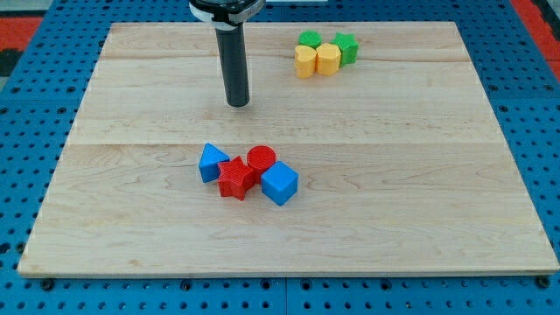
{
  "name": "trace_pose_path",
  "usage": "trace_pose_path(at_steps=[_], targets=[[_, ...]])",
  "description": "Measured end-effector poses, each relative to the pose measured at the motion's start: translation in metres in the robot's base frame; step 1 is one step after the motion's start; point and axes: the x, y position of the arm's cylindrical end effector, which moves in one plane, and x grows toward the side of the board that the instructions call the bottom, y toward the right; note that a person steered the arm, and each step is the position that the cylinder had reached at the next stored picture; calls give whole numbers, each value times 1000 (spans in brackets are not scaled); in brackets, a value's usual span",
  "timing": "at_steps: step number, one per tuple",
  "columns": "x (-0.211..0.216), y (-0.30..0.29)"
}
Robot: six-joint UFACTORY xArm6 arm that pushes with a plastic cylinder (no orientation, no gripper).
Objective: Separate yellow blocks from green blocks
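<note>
the separating looks not yet done: the four task blocks sit packed in one tight cluster near the view's top, right of centre. the two yellow blocks, a left yellow block (304, 61) and a right yellow block (328, 59) with a faceted, roughly hexagonal look, stand side by side and touching. directly behind them, toward the view's top, the left green block (310, 39) and the right green block (346, 48) press against them; their exact shapes are hard to make out. every yellow-green contact is left to break.

there is no gripper on this arm, so nothing opens, closes or holds; the dark rod simply ends in the tip (238, 103), which rests on the wooden worktop (420, 175) to the view's left of the cluster and a little toward the view's bottom, clearly apart from it.

room is uneven. the greens lie near the worktop's top edge, so pushing them further up risks the rim. below the cluster and to the view's right lies bare wood, which seems the safer direction for the yellows. a second group, the blue triangular block (211, 162), red star block (234, 178), red round block (261, 158) and blue cube (280, 184), sits well apart near the centre.
</note>
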Motion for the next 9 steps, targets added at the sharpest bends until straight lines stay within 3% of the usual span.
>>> trace_pose_path(at_steps=[4, 5, 6, 7, 8, 9], targets=[[0, 29], [0, 63], [0, 176], [-44, 254], [-111, 244], [-123, 199]])
